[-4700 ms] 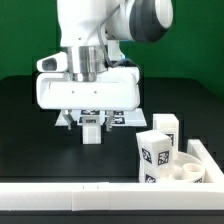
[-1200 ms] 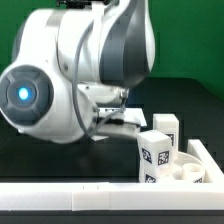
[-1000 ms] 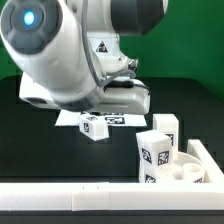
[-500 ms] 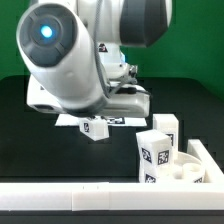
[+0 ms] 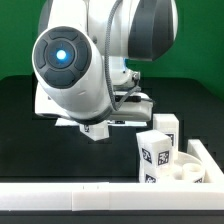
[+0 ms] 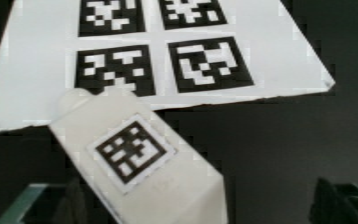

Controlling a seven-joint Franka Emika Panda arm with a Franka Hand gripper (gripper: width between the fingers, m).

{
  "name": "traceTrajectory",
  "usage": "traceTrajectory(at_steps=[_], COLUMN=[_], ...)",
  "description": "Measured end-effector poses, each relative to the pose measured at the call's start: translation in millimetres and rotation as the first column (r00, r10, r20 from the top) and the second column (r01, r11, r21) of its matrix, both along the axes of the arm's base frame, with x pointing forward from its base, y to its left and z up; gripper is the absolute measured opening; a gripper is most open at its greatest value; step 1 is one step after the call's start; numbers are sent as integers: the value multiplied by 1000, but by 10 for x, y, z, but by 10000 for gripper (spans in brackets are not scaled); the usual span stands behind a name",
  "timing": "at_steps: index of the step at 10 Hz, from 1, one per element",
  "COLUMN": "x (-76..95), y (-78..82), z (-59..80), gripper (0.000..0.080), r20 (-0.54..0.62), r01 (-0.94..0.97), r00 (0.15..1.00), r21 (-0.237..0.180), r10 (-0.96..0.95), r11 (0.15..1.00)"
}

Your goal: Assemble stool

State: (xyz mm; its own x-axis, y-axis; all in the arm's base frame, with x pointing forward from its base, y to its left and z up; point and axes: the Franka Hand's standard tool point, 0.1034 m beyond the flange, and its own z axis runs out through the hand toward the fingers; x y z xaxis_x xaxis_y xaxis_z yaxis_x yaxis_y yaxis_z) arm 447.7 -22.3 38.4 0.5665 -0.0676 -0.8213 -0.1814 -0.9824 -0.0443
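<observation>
Stool is barely beginning to come together: on the tabletop point(image 5: 25, 150) its ring seat point(image 5: 186, 173) is sitting apparently legless, two legs point(image 5: 155, 150) are standing beside it, and my fingers point(image 6: 329, 203) are hanging spread, gripping nothing, either side of a third leg point(image 5: 95, 129) in front of the marker board point(image 6: 25, 95).

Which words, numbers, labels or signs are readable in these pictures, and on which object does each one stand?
No words, brand names or numbers can be read anywhere.
marker board: four black-and-white square tags, patterns only, no text.
leg near the marker board: one square tag, pattern only.
front upright leg: square tags, patterns only, too small to make out in detail.
</observation>
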Motion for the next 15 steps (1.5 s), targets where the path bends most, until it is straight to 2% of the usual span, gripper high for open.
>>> traceTrajectory(at_steps=[1, 2, 4, 5, 15], x=[117, 133, -94, -123, -94], y=[-77, -95, -96, -80, -68], z=[84, 31, -133, -161, -191], gripper=[646, 646, 649, 649, 649], r20=[-10, -2, -39, -46, -31], r01=[-22, -24, 13, 11, 17], r00=[1000, 1000, 999, 999, 999], r21=[9, 5, -40, -44, -49], r10=[22, 24, -14, -13, -18], r11=[1000, 1000, 999, 999, 999])
